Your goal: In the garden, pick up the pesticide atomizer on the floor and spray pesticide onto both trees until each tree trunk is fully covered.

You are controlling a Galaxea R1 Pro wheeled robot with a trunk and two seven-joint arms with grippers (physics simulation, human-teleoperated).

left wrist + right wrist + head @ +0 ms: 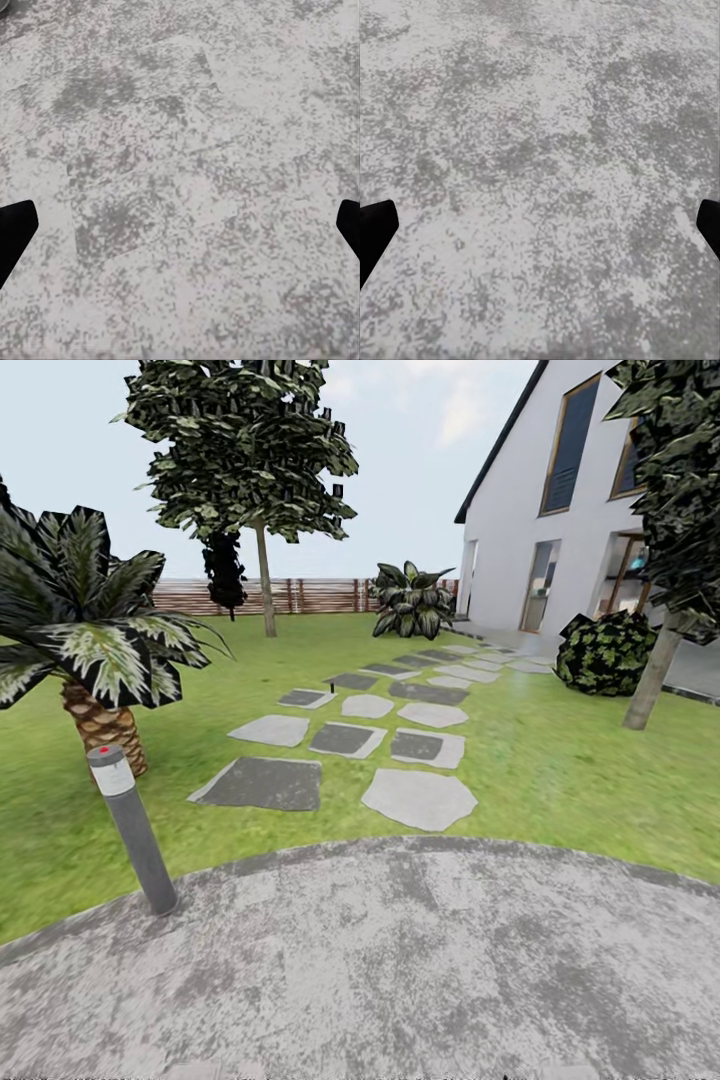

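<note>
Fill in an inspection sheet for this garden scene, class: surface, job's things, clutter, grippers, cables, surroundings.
Surface: mottled grey round paving underfoot, green lawn beyond.
Job's things: two tall trees with bare pale trunks, one far by the fence, one right of the path; atomizer nothing seen.
Clutter: grey metal bollard lamp at paving edge.
Grippers: left gripper and right gripper jaws wide apart, empty, over paving.
Cables: nothing seen.
Surroundings: white house, brown slat fence, short palm, grey stepping stones.
</note>
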